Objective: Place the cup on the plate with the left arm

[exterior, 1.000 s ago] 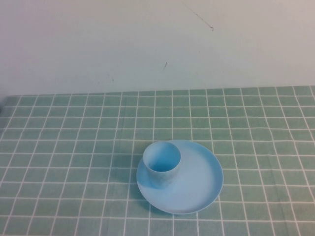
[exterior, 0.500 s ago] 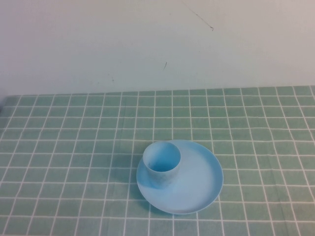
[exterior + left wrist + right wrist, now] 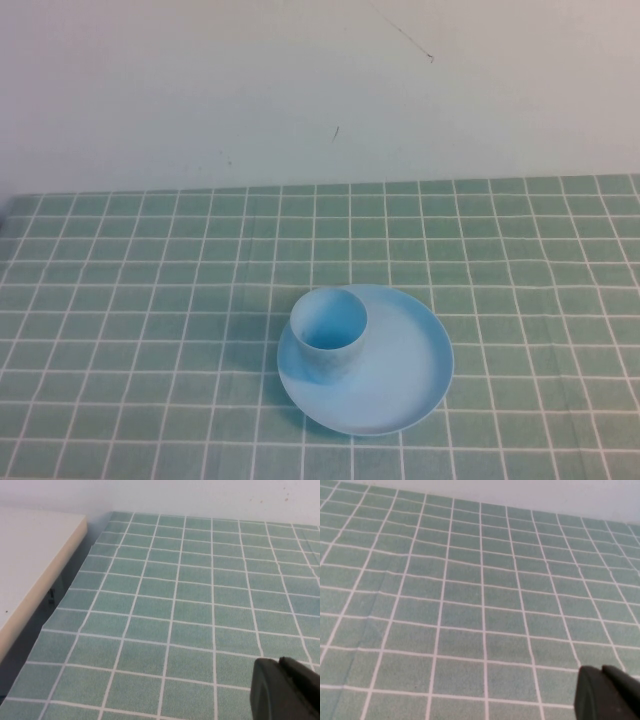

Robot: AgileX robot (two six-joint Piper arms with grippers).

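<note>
Cup is sitting upright on the plate, parked on the plate's left part close to the rim, not centred. Plate rests on the green checked cloth covering the bench, roughly mid-bench and toward the near edge. So going by how things lie, the job looks done already.

Neither arm shows in the high view at all. Left claw only pokes into the corner of its own wrist view as a dark lump over bare cloth near the bench's edge, beside a pale board that sits off the bench. Right claw is the same story, a dark lump over plain cloth. Both are closed, and neither is gripping anything I can see.

Cup and plate don't appear in either wrist view, so which way the cup lies from the left claw, or which arm is nearer, honestly can't be worked out here.
</note>
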